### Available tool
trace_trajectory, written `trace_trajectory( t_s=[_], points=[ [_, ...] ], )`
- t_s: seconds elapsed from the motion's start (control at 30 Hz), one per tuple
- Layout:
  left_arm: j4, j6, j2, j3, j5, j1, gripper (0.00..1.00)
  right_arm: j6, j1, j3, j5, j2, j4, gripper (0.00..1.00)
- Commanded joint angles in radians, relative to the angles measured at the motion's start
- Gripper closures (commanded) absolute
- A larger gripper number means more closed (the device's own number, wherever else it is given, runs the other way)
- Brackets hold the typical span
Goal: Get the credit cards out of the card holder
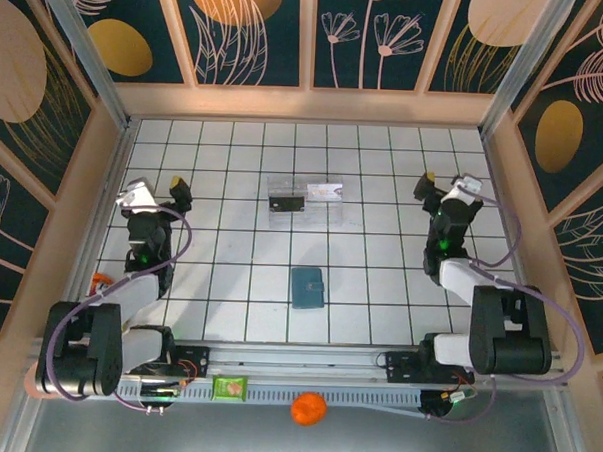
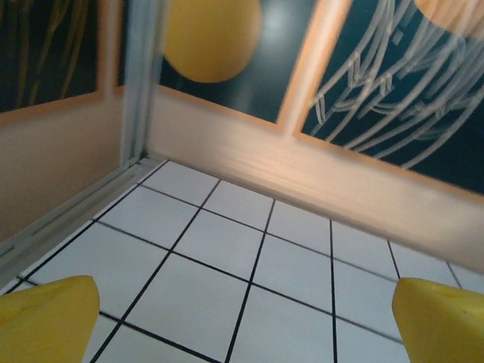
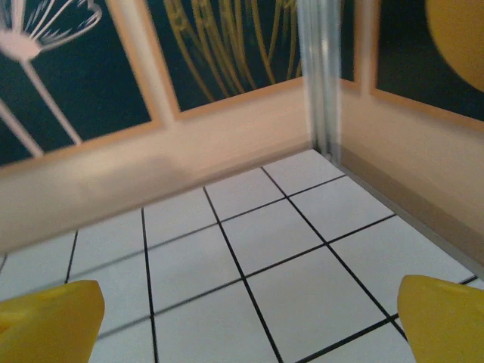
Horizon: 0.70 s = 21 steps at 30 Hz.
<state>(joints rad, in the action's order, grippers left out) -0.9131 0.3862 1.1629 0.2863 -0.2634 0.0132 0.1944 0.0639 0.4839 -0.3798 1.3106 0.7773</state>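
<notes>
- Near rail: orange ball point(image 1: 309, 409), small green packet point(image 1: 229, 387) just left of it.
- Card holder point(image 1: 307, 286): closed, flat on white tiled table point(image 1: 228, 303), centre, near side; well apart from both arms.
- Left gripper point(image 1: 158, 190): far left, jaws wide, holding nothing; yellow fingertips point(image 2: 45, 318) over bare tiles.
- Right gripper point(image 1: 448, 184): far right, jaws wide, holding nothing; yellow fingertips point(image 3: 442, 318) over bare tiles.
- Clear tray point(image 1: 304, 214): beyond holder, between grippers; dark piece and pale flat piece inside, too small to identify.

Card holder point(image 1: 307, 287) lies closed mid-desk point(image 1: 379, 289), clear tray point(image 1: 305, 199) beyond it. Left end effector point(image 1: 158, 189) and right end effector point(image 1: 449, 182) spread wide, out at the sides.
</notes>
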Motion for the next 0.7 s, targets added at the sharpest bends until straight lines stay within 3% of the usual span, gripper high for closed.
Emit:
trace_trajectory(
  t_s=[0.0,0.03,0.07,0.1,0.17,0.23,0.37,0.47,0.6,0.67],
  points=[
    [0.301,0.569,-0.087,0.045,-0.268,-0.005,0.01,0.51,-0.014,0.19,-0.217,-0.021,-0.596,0.01],
    [0.502,0.792,-0.116,0.07,-0.345,-0.005,0.01,0.565,-0.054,0.236,-0.093,-0.001,-0.674,0.01],
    [0.516,0.835,-0.14,0.048,-0.346,-0.005,0.01,0.507,-0.083,0.248,0.056,0.019,-0.645,0.06],
    [0.413,0.77,-0.158,0.009,-0.302,-0.005,0.01,0.492,-0.086,0.249,0.117,0.031,-0.63,0.12],
    [0.23,0.694,-0.19,-0.066,-0.193,-0.005,0.01,0.48,-0.064,0.214,0.188,0.024,-0.577,0.12],
    [0.195,0.704,-0.21,-0.088,-0.1,-0.005,0.01,0.46,-0.035,0.182,0.314,-0.003,-0.544,0.13],
    [0.216,0.66,-0.221,-0.072,0.146,-0.002,0.02,0.403,0.091,0.156,0.49,-0.038,-0.58,0.13],
    [0.265,0.643,-0.253,-0.076,0.267,0.01,0.06,0.367,0.194,0.135,0.588,-0.062,-0.612,0.13],
    [0.45,0.582,-0.262,-0.022,0.38,0.064,0.16,0.343,0.33,0.113,0.68,-0.088,-0.644,0.18],
    [0.443,0.583,-0.254,-0.037,0.413,0.109,0.19,0.343,0.387,0.105,0.709,-0.087,-0.656,0.2]
  ],
)
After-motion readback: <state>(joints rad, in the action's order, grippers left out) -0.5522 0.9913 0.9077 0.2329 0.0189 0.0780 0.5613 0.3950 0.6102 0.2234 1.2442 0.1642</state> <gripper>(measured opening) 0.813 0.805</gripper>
